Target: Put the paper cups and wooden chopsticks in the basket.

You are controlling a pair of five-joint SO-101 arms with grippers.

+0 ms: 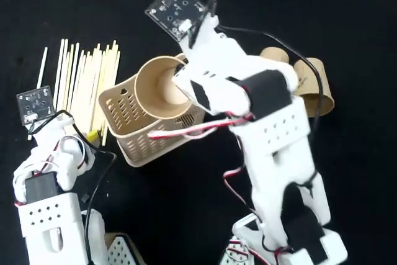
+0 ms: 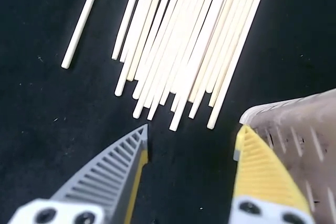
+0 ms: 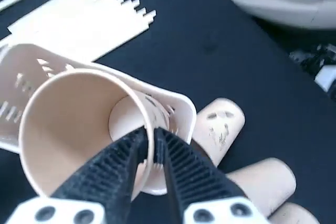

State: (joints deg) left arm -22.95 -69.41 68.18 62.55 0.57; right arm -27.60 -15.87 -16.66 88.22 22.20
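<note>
right gripper (image 3: 149,137) — pinching paper cup (image 3: 73,124) rim at basket (image 1: 124,128) | left gripper (image 2: 191,140) wide | chopsticks (image 1: 87,82) at basket's 10 o'clock

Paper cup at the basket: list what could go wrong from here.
1. The right pincer pinches the paper cup by its rim, tilted in the basket; released so, it might lean out or tip the basket.
2. The open left pincer sits right beside the basket wall; reaching the chopsticks could shove it.
</note>
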